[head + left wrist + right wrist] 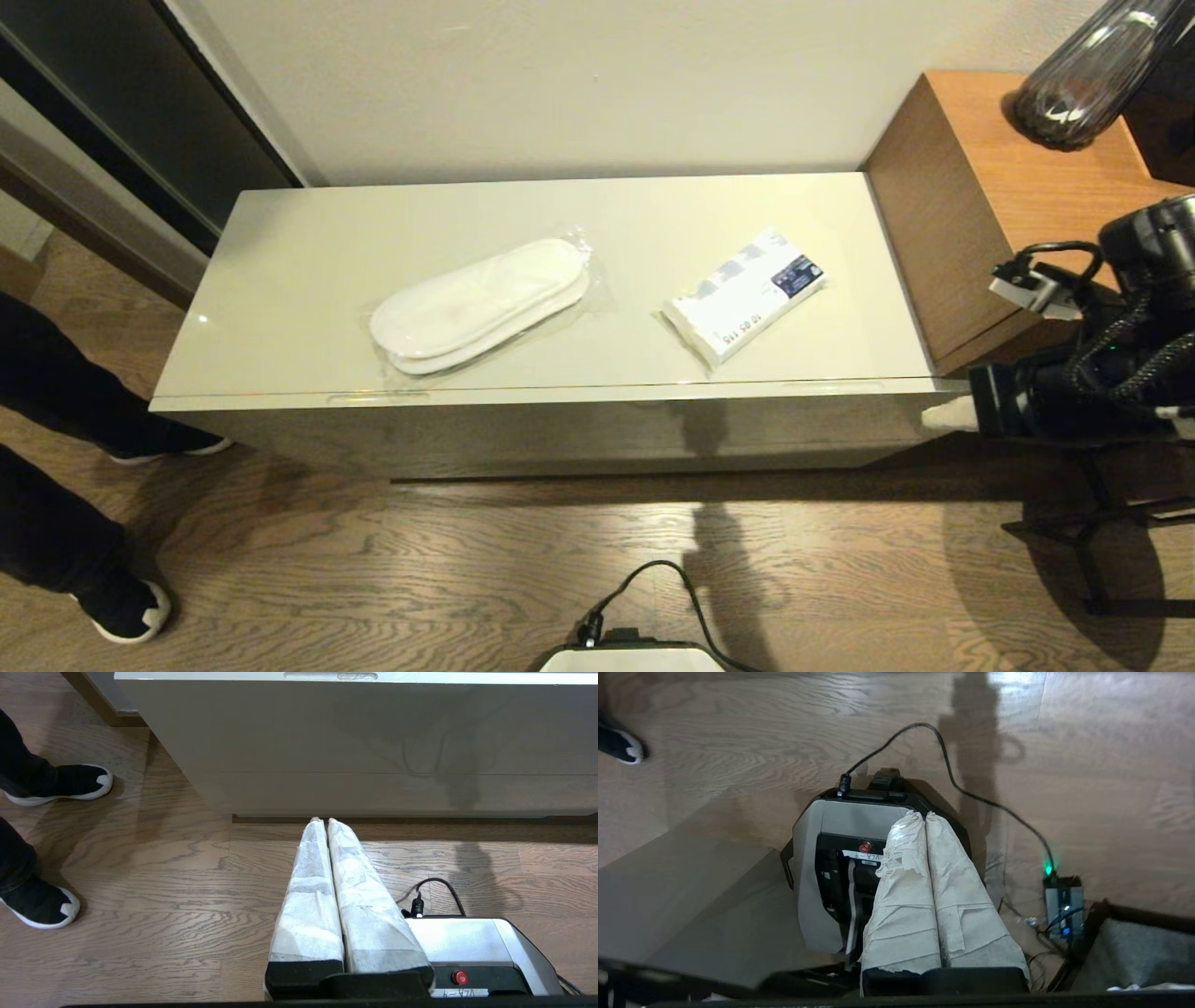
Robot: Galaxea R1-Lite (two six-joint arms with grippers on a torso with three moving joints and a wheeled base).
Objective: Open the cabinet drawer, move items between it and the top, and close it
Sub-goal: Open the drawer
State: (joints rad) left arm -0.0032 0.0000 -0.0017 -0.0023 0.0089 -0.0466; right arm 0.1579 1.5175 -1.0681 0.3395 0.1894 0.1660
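Note:
The cabinet drawer (560, 425) is closed, its two slot handles (378, 399) (831, 385) along the front's upper edge. On the glossy cream top (308, 243) lie the plastic-wrapped white slippers (481, 303) at centre left and the white tissue pack with blue print (745, 294) to their right. My right gripper (943, 415) hangs shut and empty beside the cabinet's right front corner; its wrist view shows the right gripper (923, 815) over the floor. My left gripper (322, 821) is shut and empty, high over the floor, pointing at the drawer front (327, 728); it is outside the head view.
A higher orange-brown wooden surface (1027, 177) with a dark glass vase (1083, 84) adjoins the cabinet's right end. A person's legs and shoes (121, 607) stand at the left. My base (635, 658) with its cable sits on the wood floor in front. A black stand (1102, 541) is at right.

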